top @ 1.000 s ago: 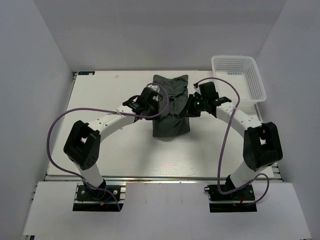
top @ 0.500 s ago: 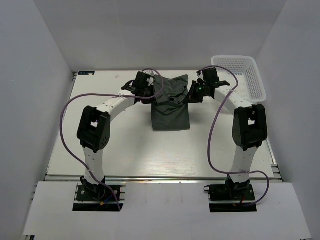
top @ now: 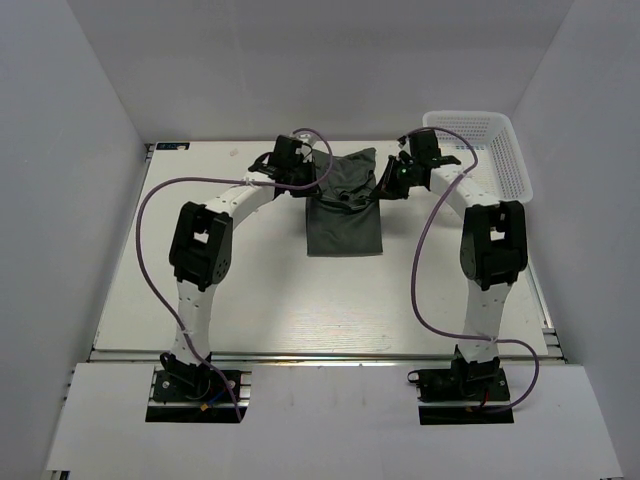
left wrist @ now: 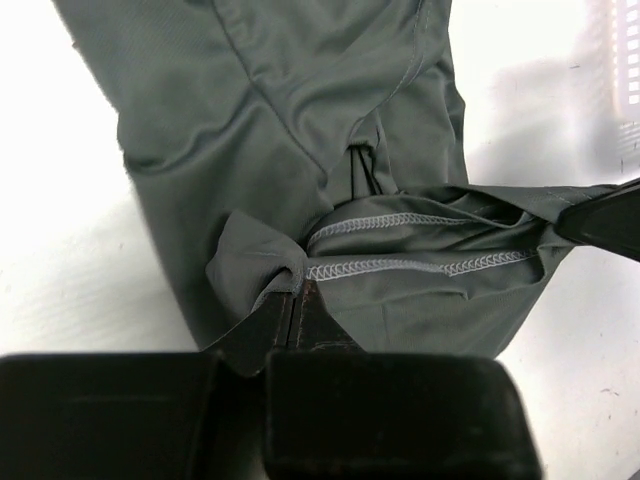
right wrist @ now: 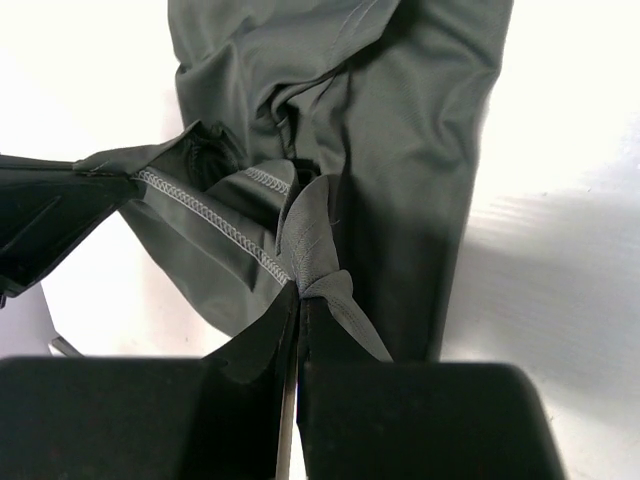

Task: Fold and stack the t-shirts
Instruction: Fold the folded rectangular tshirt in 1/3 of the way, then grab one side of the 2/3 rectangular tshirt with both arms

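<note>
At the far middle of the white, faintly grained rectangular surface [top: 200,260] lies the dark grey-green, plain soft-cloth short-sleeved t-shirt [top: 345,225]. It is folded into a narrow strip running from the far edge toward the near side. Its near end rests flat on the surface.

The left hand [top: 308,182] is clenched on a bunched fold at the shirt's left edge. In the left wrist view the left hand [left wrist: 297,300] has its jaws pressed together with grey-green cloth [left wrist: 280,150] gathered between them. The right hand [top: 385,188] is clenched likewise on a fold at the right edge. In the right wrist view the right hand [right wrist: 300,295] pinches a peaked tuck of the cloth [right wrist: 400,150]. A hem with pale stitching is stretched between the two hands, above the layers beneath.

The white plastic mesh basket [top: 476,117] stands at the far right corner of the surface. It is near the right arm and apart from the shirt. Its mesh shows blurred at the upper right of the left wrist view [left wrist: 628,60].

Plain light grey walls [top: 60,200] enclose the surface on the left, right and far sides. A metal rail [top: 320,355] runs along the near edge. Purple cables [top: 140,250] loop outward from each arm. Small dark specks mark the surface near the far edge.
</note>
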Controlling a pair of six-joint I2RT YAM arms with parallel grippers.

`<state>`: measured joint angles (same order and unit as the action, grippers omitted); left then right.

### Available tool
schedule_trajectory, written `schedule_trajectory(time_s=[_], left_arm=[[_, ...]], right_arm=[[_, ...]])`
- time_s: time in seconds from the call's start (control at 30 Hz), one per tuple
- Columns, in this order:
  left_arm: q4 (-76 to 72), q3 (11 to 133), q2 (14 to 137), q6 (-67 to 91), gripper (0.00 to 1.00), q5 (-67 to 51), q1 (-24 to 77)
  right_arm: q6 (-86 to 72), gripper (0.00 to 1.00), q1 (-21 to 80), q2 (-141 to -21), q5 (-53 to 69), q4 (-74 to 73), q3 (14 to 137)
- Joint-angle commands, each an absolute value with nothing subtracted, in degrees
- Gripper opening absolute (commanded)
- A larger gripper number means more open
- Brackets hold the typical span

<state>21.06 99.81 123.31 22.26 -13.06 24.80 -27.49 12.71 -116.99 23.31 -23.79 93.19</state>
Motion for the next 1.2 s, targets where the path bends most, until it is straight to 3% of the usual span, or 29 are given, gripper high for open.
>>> schedule_trajectory(time_s=[0.0, 0.13, 0.17, 0.2, 0.27, 0.3, 0.37, 0.4, 0.5, 0.67, 0.93, 1.17], left_arm=[[20.92, 103.35, 124.36, 21.09, 0.0, -14.77, 24.35], [20.92, 104.67, 125.68, 21.62, 0.04, -12.31, 23.21], [20.92, 105.9, 125.68, 21.62, 0.16, -11.78, 23.2], [20.92, 106.78, 126.38, 21.62, 0.27, -11.08, 22.59], [22.67, 108.89, 127.27, 21.1, 0.35, -11.07, 21.98], [23.98, 110.46, 127.27, 21.09, 0.55, -11.07, 21.97], [23.99, 109.61, 125.87, 19.7, 0.77, -13.17, 21.97], [22.86, 108.21, 124.55, 19.08, 0.97, -13.97, 21.97], [19.61, 98.99, 117.63, 19.07, 1.0, -15.37, 21.97], [14.24, 83.44, 108.91, 17.94, 1.0, -18.98, 22.68], [13.71, 71.12, 105.82, 16.79, 1.0, -24.17, 25.31], [15.12, 68.12, 106.35, 16.26, 1.0, -20.74, 28.21]], right_arm=[[-27.33, 0.0, 11.78, -119.0, 24.34, -21.63, 96.76], [-25.85, 0.0, 11.16, -122.33, 26.62, -20.13, 99.05], [-24.88, 0.0, 11.16, -122.78, 26.8, -20.13, 101.14], [-24.44, 0.04, 10.9, -123.31, 27.15, -20.13, 101.95], [-23.47, 0.22, 10.72, -124.89, 28.82, -21.0, 104.58], [-22.6, 0.42, 10.37, -125.07, 29.35, -21.09, 105.02], [-20.67, 0.61, 10.28, -123.67, 31.11, -21.8, 105.47], [-19.44, 0.65, 10.63, -122.01, 31.29, -21.88, 103.47], [-17.33, 0.9, 10.99, -116.82, 31.55, -21.27, 98.2], [-15.47, 0.9, 11.86, -108.12, 33.22, -17.76, 82.84], [-18.19, 0.9, 12.22, -98.19, 29.54, -12.22, 63.66], [-19.33, 0.9, 12.04, -100.27, 28.83, -11.17, 59.59]])
